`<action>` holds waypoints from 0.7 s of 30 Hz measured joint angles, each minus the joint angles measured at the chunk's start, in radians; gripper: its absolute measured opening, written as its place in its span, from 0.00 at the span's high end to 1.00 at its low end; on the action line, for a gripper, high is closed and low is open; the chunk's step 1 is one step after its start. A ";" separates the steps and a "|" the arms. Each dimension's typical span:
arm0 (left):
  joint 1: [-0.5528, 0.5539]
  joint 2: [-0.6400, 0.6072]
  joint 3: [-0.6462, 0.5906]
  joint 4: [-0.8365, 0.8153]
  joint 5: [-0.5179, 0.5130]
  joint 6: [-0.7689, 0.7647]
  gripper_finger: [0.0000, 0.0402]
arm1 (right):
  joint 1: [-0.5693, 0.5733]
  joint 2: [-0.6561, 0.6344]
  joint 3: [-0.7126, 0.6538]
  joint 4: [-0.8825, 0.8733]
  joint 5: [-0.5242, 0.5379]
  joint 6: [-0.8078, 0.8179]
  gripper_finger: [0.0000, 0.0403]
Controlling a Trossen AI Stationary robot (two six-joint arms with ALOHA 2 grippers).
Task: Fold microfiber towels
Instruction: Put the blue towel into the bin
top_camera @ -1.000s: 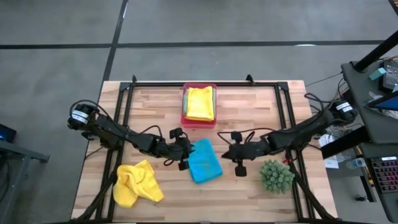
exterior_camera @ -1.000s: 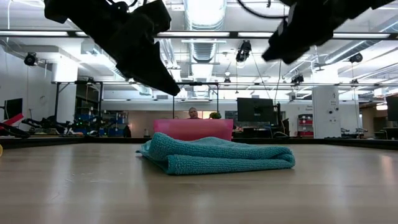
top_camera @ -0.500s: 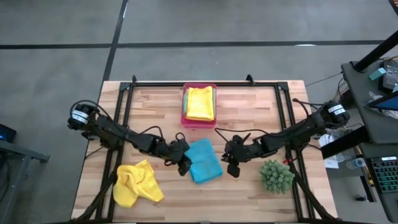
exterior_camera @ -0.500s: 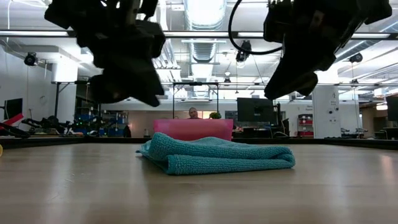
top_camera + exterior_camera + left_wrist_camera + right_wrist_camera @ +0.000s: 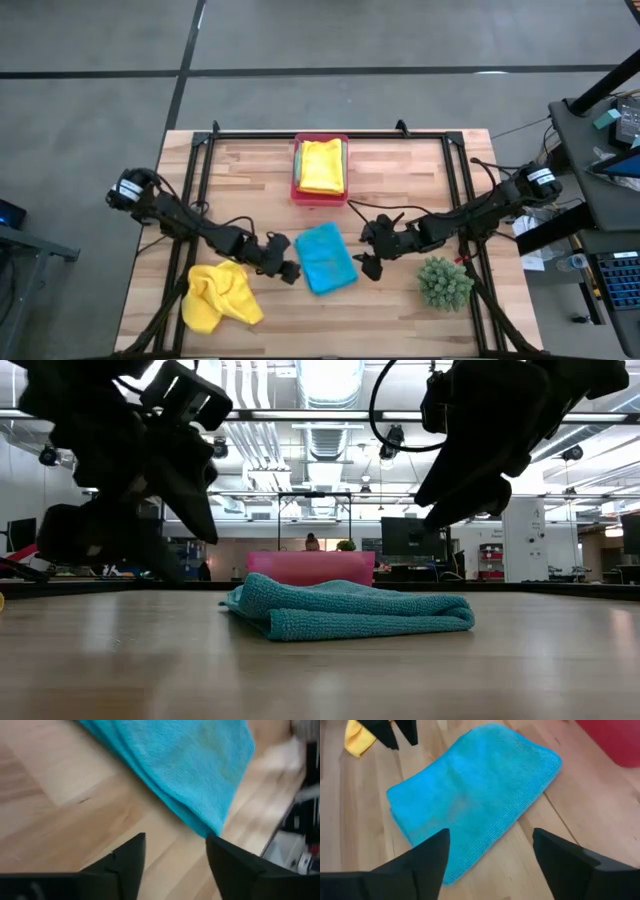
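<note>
On the wooden table (image 5: 400, 190), the folded blue towel (image 5: 327, 257) lies flat, in front of the pink tray (image 5: 295, 190). Both grippers are opening and coming down empty: left gripper (image 5: 288, 272) and right gripper (image 5: 367, 265) flank the towel. This fold appears finished; the crumpled yellow towel (image 5: 220, 295) remains.

A folded turquoise towel (image 5: 470, 810) of nubby, matt microfiber lies on a pale, smooth wood-plank worktop (image 5: 400, 180) with a faint sheen; behind, a glossy pink plastic tray (image 5: 296, 190).
</note>
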 joint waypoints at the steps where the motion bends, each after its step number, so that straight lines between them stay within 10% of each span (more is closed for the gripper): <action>1: -0.004 0.000 -0.005 0.001 -0.024 -0.031 0.50 | 0.000 0.005 0.000 0.002 0.007 0.014 0.30; 21: -0.002 0.130 -0.003 0.142 -0.272 -0.090 0.39 | -0.097 0.215 0.000 0.138 0.002 0.058 0.22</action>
